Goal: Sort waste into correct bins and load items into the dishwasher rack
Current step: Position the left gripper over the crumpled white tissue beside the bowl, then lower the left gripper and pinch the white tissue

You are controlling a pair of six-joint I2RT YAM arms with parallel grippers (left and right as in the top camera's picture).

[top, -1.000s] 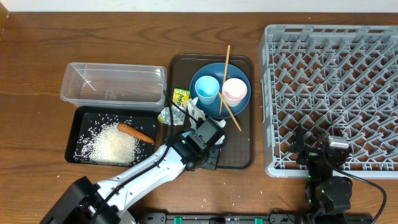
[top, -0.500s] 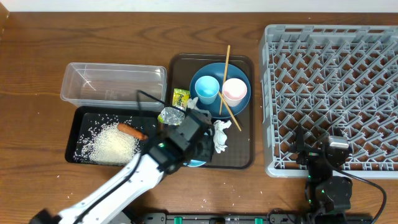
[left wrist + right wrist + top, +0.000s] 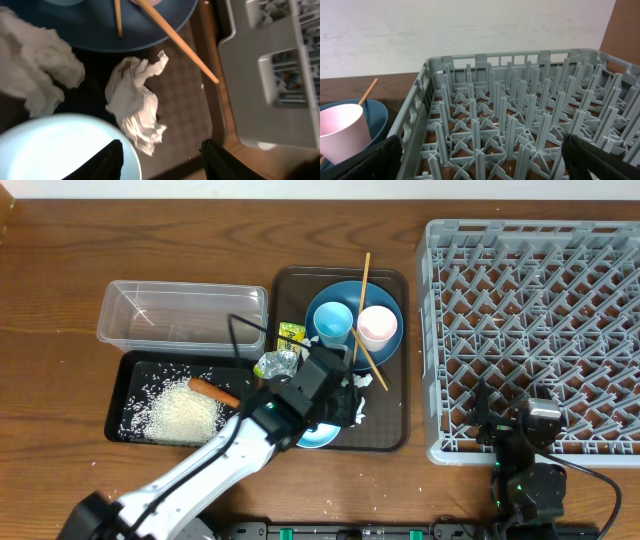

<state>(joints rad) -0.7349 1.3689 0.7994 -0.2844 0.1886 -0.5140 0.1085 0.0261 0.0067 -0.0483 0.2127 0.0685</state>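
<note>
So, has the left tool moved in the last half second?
Yes. In the overhead view the left tool shifted right over the brown tray, toward the blue plate.

The left fingers [image 3: 111,161] swung back over the tissue [image 3: 134,102].

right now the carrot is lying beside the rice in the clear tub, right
Not quite. The carrot does lie beside the rice, but both are in the black tray, not the clear tub. The overhead view shows it.
</note>
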